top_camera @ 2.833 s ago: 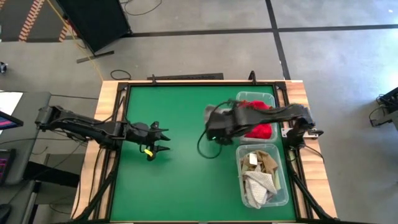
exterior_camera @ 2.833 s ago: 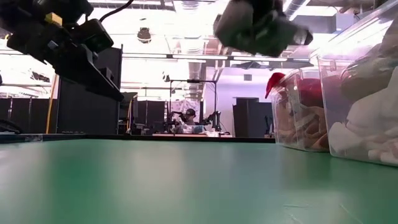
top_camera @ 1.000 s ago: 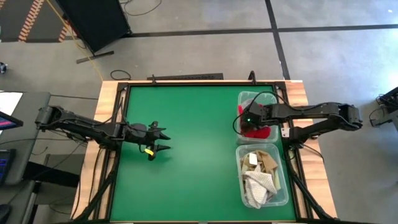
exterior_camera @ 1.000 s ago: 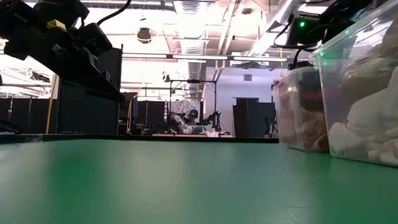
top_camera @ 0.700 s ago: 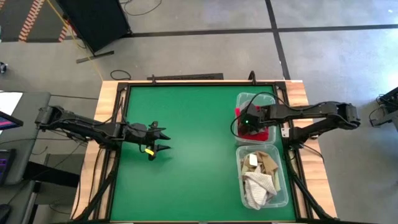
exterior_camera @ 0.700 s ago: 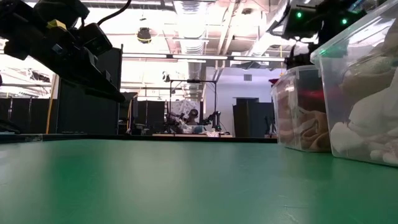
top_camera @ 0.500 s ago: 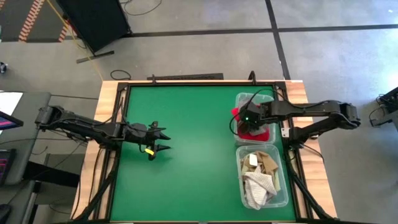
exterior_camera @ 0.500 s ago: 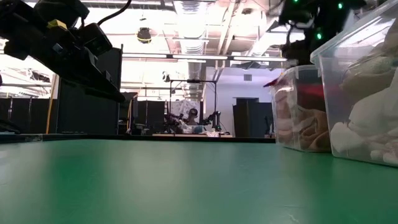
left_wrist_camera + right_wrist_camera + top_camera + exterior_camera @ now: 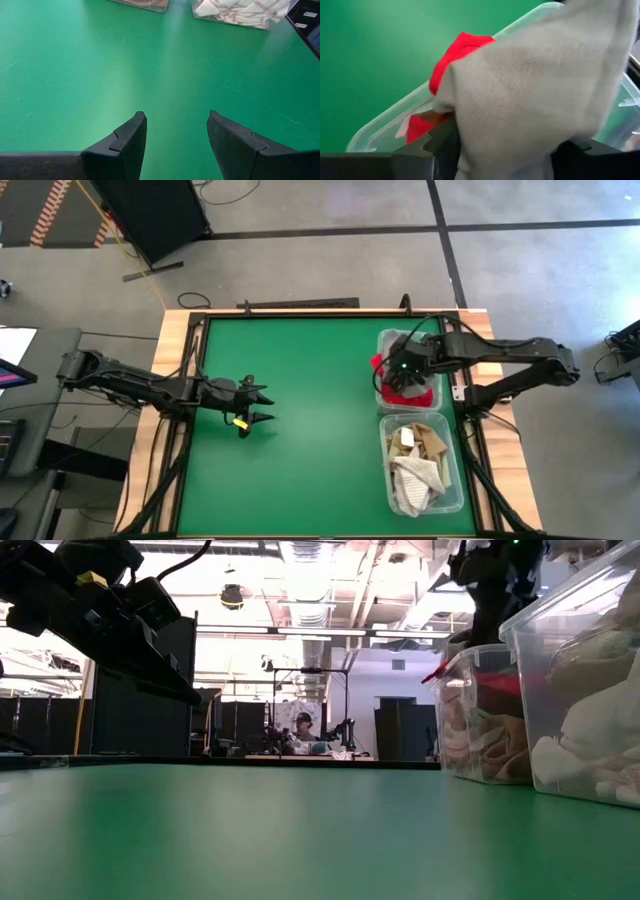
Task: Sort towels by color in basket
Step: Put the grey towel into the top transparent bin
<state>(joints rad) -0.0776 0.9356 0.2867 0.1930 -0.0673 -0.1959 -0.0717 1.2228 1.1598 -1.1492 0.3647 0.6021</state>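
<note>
Grey towel (image 9: 530,85) draped between right pincer (image 9: 402,376) fingers, parted — red towel (image 9: 457,50) beyond | shake free inside bin (image 9: 383,340) | left pincer (image 9: 262,407) wide.

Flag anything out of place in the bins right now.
A red cloth towel hangs over the rim of the far clear plastic bin, and a grey towel drapes the right gripper above it.

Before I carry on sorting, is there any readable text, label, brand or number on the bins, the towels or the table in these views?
None can be read.
Small white tag on the tan-brown towel in the nearer clear plastic bin: too small to read.
Farther clear plastic bin, red towel and green table mat: no markings visible.
</note>
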